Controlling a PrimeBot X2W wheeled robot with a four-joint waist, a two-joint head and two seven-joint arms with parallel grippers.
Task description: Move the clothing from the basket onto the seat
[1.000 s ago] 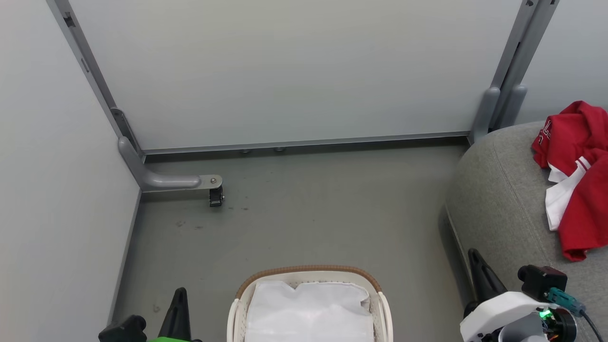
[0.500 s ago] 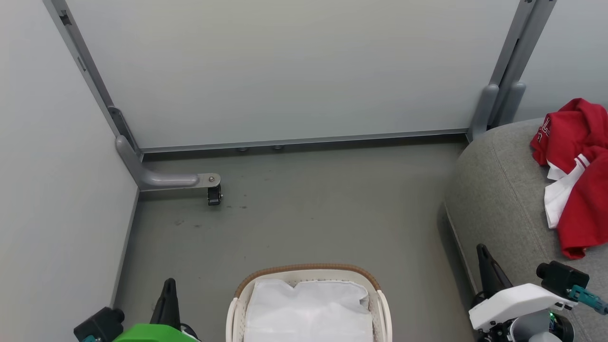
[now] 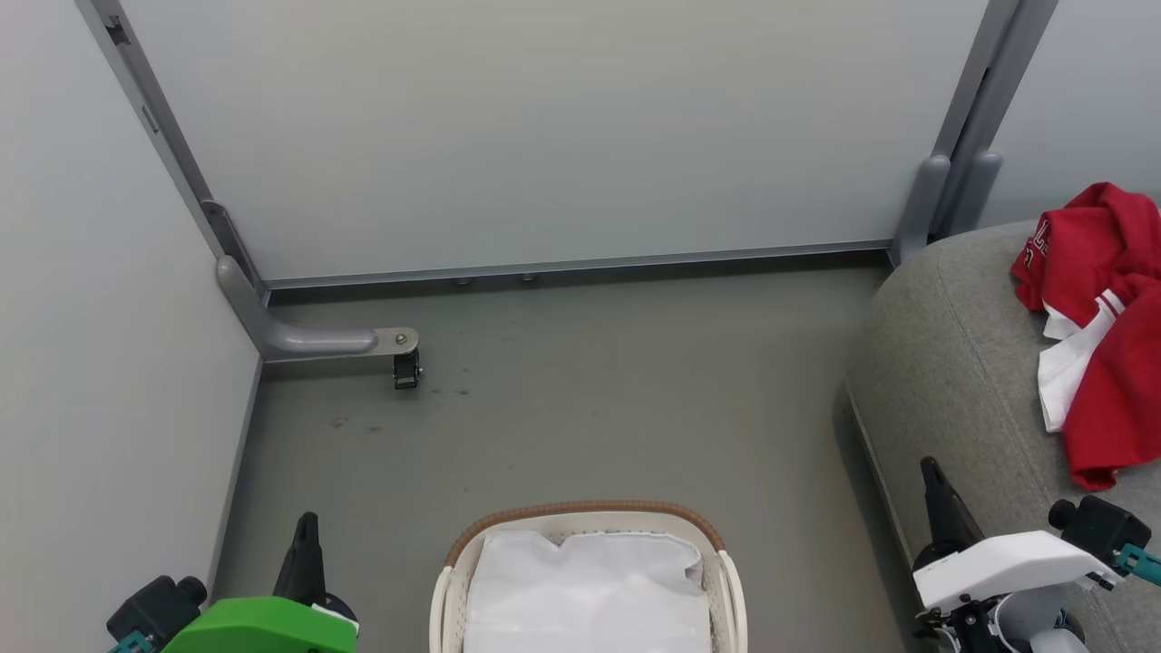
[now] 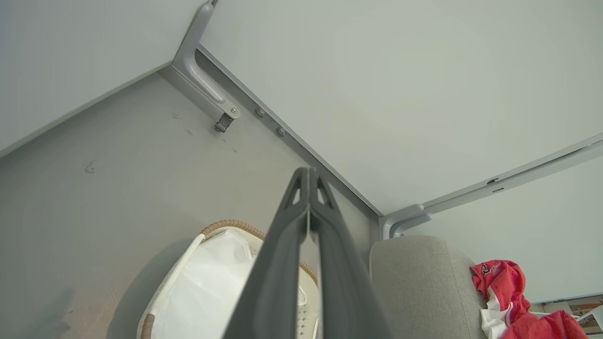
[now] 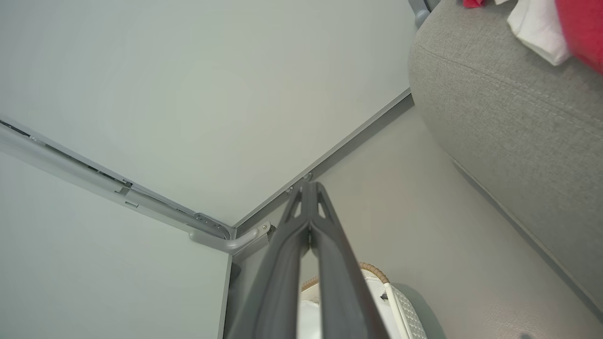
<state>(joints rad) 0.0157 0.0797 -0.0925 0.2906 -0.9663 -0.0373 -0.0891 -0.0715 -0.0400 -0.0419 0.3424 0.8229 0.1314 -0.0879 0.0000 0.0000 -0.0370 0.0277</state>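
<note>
Left fingers [image 4: 282, 263] are pressed together, holding nothing, near the oval white perforated plastic basket [image 3: 580, 506] with its brown woven rim on the grey floor [image 3: 590, 390]; the right fingers [image 5: 285, 263], likewise pressed together and empty, stand just beside the large grey fabric seat [image 3: 952, 363]. Red sports clothing with white trim [image 3: 1088, 245] lies crumpled on that seat, well apart from the basket, which shows a white cloth liner [image 3: 590, 589] inside.

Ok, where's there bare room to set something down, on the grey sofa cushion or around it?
The grey fabric sofa cushion is bare along its rounded left side, between its edge and the red-and-white sports garments. The grey floor is open between the white perforated basket and the back wall panel. Crowded: the cushion's right side, under the garments.
</note>
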